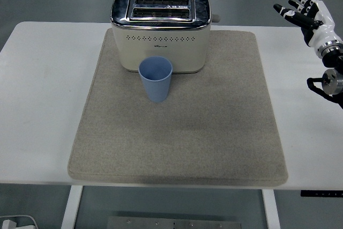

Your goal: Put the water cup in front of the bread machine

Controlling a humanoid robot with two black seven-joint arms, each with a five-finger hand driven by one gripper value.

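Observation:
A blue ribbed water cup [156, 79] stands upright on the beige mat [214, 127], directly in front of the cream and chrome bread machine [159, 31] and close to its front face. My right hand [303, 11] is raised at the far right edge, well away from the cup, its fingers spread and holding nothing. Only that hand and its wrist show; the left arm is out of the picture.
The mat covers the middle of the white table [43, 100]. The bread machine's lever [215, 19] sticks out on its right side. Bare table lies to the left and right of the mat.

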